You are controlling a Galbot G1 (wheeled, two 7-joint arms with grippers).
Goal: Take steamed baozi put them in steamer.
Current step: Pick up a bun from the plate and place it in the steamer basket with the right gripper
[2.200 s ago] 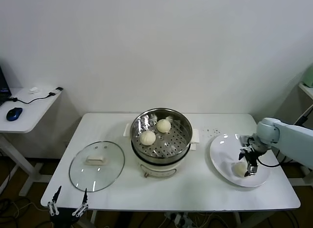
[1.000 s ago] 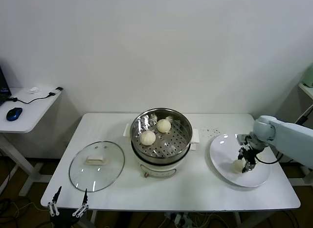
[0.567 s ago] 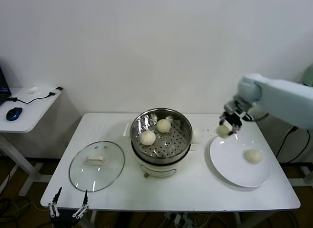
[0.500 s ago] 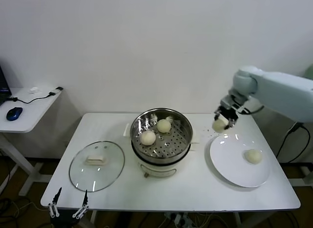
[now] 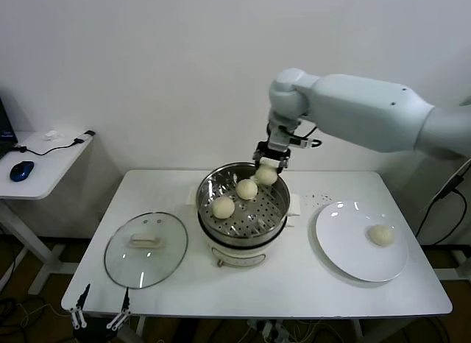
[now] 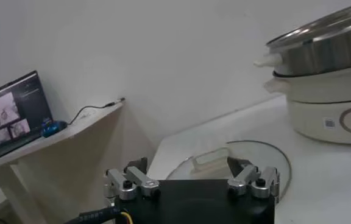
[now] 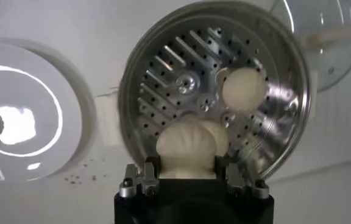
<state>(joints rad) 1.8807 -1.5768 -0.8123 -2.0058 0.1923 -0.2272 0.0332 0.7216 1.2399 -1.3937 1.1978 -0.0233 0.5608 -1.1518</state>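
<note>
Right gripper [image 5: 266, 165] clamps a pleated, pale cream baozi [image 5: 266, 175] above the steamer's [image 5: 274, 210] far rim; two matching buns below; left gripper [image 6: 191, 182] parked low, fingers spread.

- No legible text, brand, number or sign appears in any view.
- The steamer [image 6: 331, 97] base carries a small square mark and an oval panel outline; neither can be read.
- The laptop [image 6: 14, 115] screen shows picture thumbnails only, with no readable characters.
</note>
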